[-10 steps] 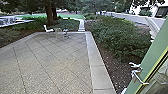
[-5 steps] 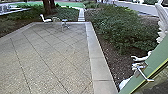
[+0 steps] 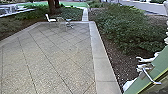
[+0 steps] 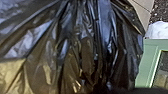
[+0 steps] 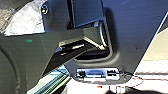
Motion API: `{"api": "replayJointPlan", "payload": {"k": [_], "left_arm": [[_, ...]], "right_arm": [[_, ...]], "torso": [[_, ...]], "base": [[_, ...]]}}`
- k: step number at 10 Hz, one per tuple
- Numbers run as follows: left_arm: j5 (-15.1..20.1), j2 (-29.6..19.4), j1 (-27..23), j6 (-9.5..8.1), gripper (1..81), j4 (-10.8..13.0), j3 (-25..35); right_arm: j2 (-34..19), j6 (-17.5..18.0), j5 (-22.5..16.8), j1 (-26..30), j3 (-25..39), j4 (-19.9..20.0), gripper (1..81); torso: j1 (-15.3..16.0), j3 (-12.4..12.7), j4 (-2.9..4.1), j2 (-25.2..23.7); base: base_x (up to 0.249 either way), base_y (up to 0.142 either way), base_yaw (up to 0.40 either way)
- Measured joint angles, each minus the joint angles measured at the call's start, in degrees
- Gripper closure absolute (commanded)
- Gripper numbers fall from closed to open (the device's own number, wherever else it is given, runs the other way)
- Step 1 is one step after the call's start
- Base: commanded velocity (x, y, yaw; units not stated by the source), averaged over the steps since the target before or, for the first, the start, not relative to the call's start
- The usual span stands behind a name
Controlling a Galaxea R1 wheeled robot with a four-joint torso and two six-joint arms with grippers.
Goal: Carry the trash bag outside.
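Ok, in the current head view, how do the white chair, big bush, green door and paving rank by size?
1. Paving
2. Big bush
3. Green door, cut off by the picture's edge
4. White chair

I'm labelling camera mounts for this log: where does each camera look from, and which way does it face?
Head view: high on the robot, facing forward and down over a pale paved patio.
Left wrist view: on the left wrist, facing the gathered black plastic trash bag close up.
Right wrist view: on the right wrist, facing the robot's wide dark plate and jointed bar.
Shared by head and left wrist: the green-framed door.
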Motion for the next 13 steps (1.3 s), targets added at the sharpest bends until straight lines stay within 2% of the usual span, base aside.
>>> {"api": "replayJointPlan", "payload": {"k": [1, 2, 3, 4, 5, 7, 13], "left_arm": [[1.1, -0.9, -0.9, 0.02, 81.1, -0.9, 0.0], [2.3, -1.6, -1.3, 0.0, 81.1, -1.4, -0.1], [2.8, -1.7, -2.0, 0.0, 81.1, -1.9, -0.5], [3.1, -1.3, -3.1, 0.0, 81.1, -2.5, -0.7], [3.3, -1.0, -4.9, 0.02, 81.1, -3.5, -1.3], [4.1, -0.9, -8.9, 0.0, 81.1, -5.2, -2.8], [11.6, -0.6, -20.7, 0.0, 81.1, -7.4, -9.4]], "right_arm": [[0.0, -0.1, 0.0, 0.2, 0.0, 0.0, 1.0], [0.0, -0.1, 0.2, 0.5, 0.3, 0.0, 1.0], [0.0, -0.2, 0.2, 0.5, 0.4, 0.0, 1.0], [0.0, -0.4, 0.2, 0.6, 0.4, 0.0, 1.0], [0.0, -0.4, 0.2, 0.6, 0.4, 0.0, 1.0], [0.0, -0.4, 0.3, 0.9, 0.5, 0.0, 1.0], [0.0, -0.4, 0.2, 0.6, 0.5, 0.0, 1.0]], "torso": [[0.0, 0.0, 1.79, 0.0], [0.0, -0.7, 3.19, 0.0], [0.0, -2.0, 3.98, 0.0], [0.0, -3.7, 4.41, 0.0], [0.0, -5.4, 4.61, 0.0], [0.0, -6.3, 4.65, 0.0], [0.0, -6.3, 4.65, 0.1]], "base": [[0.0, 0.0, 0.0], [0.0, 0.0, 0.0], [0.0, 0.0, 0.0], [0.0, 0.0, 0.0], [0.0, 0.0, 0.0], [0.0, 0.0, 0.0], [0.0, 0.0, 0.0]]}}
